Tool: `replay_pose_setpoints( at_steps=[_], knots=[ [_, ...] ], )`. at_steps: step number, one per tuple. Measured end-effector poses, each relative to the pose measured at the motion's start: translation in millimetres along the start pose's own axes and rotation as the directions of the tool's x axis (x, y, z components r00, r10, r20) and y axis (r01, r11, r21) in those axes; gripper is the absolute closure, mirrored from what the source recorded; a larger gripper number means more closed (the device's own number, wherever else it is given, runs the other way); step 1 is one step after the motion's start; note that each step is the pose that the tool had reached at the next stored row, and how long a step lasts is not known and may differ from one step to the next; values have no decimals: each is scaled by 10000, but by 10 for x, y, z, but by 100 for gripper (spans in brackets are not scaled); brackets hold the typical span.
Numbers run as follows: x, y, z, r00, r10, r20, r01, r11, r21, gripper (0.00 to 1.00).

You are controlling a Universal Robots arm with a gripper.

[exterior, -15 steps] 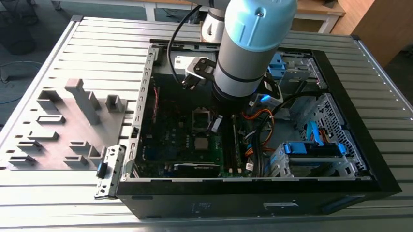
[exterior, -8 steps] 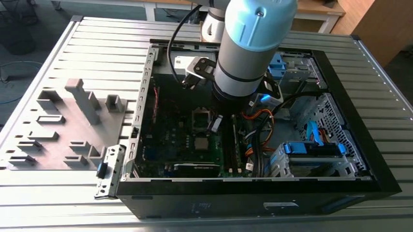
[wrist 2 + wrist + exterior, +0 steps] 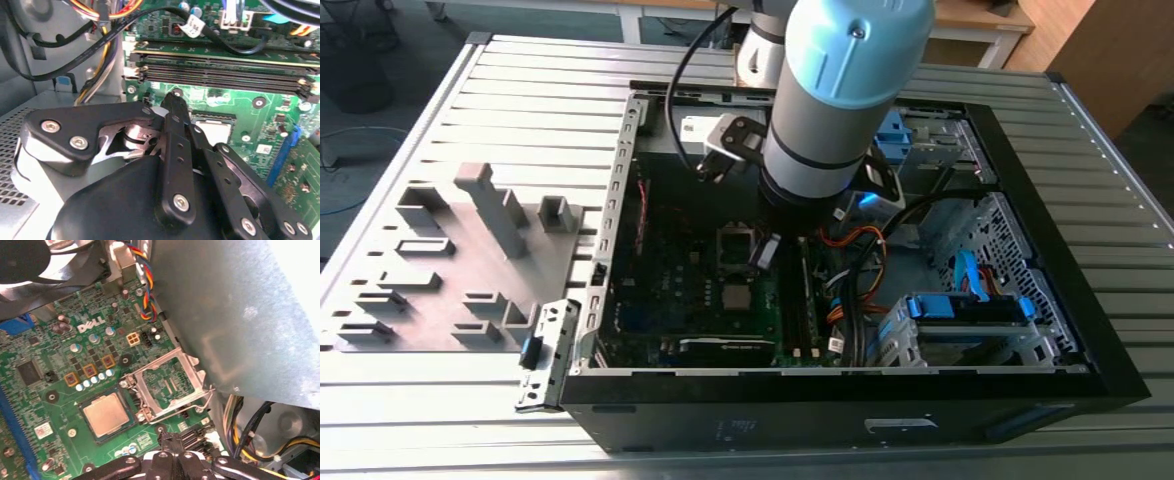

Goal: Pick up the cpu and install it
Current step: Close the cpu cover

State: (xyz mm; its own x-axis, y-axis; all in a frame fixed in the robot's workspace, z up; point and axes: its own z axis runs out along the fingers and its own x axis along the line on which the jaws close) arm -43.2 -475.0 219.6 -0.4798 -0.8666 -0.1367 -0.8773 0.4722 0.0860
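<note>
First wrist view: cpu lies in motherboard socket.

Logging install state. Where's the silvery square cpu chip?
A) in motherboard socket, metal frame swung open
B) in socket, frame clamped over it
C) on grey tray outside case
A: the silvery square cpu chip lies socketed on the green motherboard, metal frame swung open beside it.

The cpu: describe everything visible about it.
The cpu is a thin square chip with a pale silvery metal top, lying flat in its dark socket on the green motherboard. The hinged metal retention frame stands open beside it. Nothing covers or grips it; the pincer is apart from it.
</note>
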Motion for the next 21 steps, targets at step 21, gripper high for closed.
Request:
replay_pose_setpoints(
  at_steps=[21],
  knots=[
    [-90, 104, 51, 9995, 266, 188, -265, 9996, -46, 89]
  ],
)
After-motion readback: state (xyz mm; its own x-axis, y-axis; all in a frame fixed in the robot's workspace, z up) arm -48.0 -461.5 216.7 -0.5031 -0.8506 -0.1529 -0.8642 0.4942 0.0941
